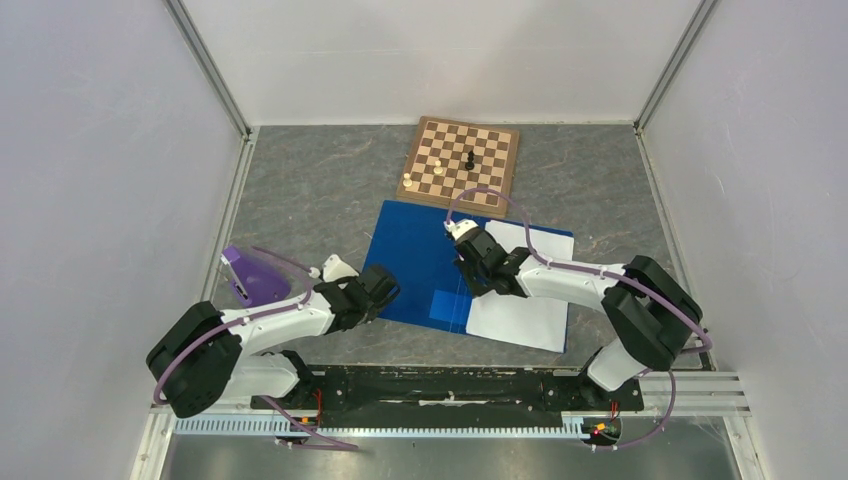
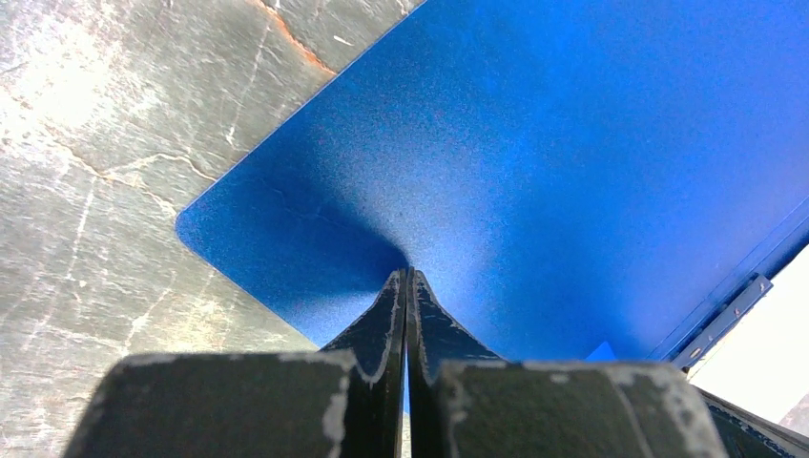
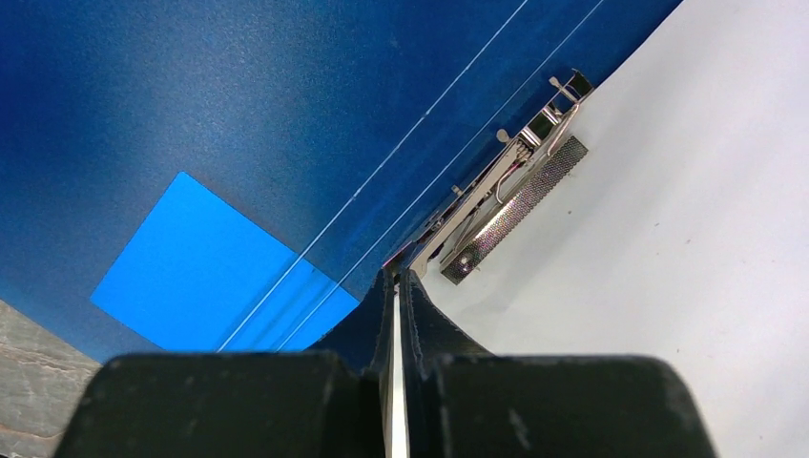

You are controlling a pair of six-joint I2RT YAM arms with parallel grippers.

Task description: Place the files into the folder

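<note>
The grey stone-patterned bench (image 1: 300, 190) carries everything. At its middle the folder (image 1: 410, 260) lies open, blue inner side up. The files (image 1: 530, 310) lie on its right half, a white sheet running down to the near edge. At the far side, just beyond the folder's far edge, sits a wooden chessboard (image 1: 495, 165). Whether the two touch cannot be told.

The left arm (image 1: 270, 325) reaches in from the near left. The left jaws are clamped on the folder's left cover near its near corner, and the plastic dimples where the fingers (image 2: 382, 315) meet. The right arm (image 1: 580, 280) stretches across the files to the spine. The right jaws are pressed almost together, with a thin white strip between the fingers (image 3: 429, 324) that looks like the edge of the files.

A purple object (image 1: 255, 280) lies on the bench just left of the left arm, apart from the folder.

The top view shows a lighter blue patch (image 1: 447, 305) near the spine. It also shows one black chess piece (image 1: 470, 158) and a few pale chess pieces (image 1: 437, 170) on the board.

Both wrist views show the metal clip (image 3: 506, 196) along the spine, right ahead of the right fingertips. Only the left wrist view shows the cover's rounded corner (image 2: 186, 224).
</note>
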